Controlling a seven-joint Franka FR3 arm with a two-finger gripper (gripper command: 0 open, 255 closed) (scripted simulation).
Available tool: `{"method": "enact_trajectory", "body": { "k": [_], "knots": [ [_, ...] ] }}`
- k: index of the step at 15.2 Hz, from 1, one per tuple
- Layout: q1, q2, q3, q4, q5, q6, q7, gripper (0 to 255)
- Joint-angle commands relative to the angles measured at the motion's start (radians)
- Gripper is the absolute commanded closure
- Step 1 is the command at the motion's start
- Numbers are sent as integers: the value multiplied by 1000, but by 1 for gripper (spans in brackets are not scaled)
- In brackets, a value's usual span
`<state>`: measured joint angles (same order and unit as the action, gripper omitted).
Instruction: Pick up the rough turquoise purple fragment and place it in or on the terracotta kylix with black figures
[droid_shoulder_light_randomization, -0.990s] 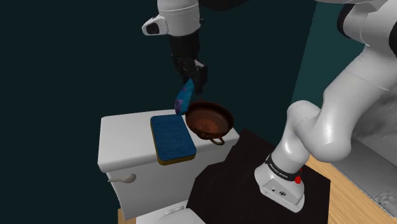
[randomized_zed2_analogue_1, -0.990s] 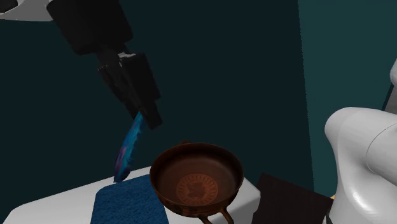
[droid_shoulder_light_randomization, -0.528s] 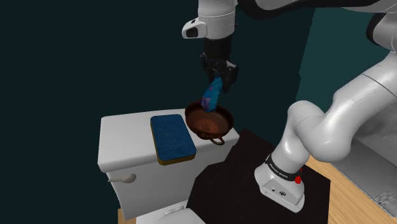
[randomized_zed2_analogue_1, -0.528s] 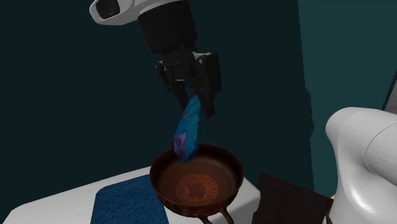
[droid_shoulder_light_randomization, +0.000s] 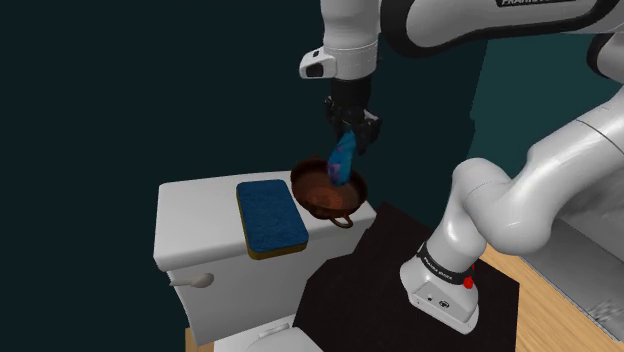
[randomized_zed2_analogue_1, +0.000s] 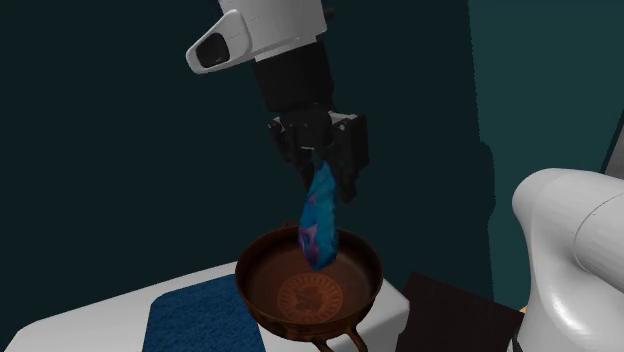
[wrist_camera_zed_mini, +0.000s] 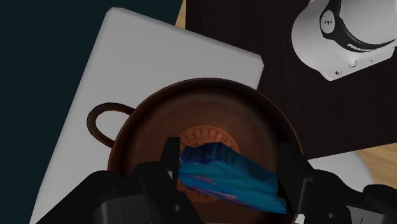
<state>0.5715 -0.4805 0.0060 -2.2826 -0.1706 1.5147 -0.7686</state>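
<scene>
The kylix (droid_shoulder_light_randomization: 318, 196) is sitting on the lid of the toilet tank (droid_shoulder_light_randomization: 198, 232), at the end toward the shoulder view's right. A flat pad (droid_shoulder_light_randomization: 270, 217) is lying on the same lid just beside it, on the shoulder view's left. One handle of the kylix is pointing toward the lid's front edge. The fragment (droid_shoulder_light_randomization: 342, 160) is hanging tip-down over the bowl, clasped between the fingers (randomized_zed2_analogue_1: 352, 160). The stand (droid_shoulder_light_randomization: 375, 262) is sitting lower than the lid, on the shoulder view's right of the tank.
</scene>
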Motion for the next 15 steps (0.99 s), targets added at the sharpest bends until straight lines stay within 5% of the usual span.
{"method": "enact_trajectory", "body": {
  "k": [1,14,15],
  "knots": [
    [1,2,1,-25,1,27,6,255],
    [1,18,-3,-129,-2,146,24,255],
    [1,18,-3,-129,-2,146,24,0]
  ]
}}
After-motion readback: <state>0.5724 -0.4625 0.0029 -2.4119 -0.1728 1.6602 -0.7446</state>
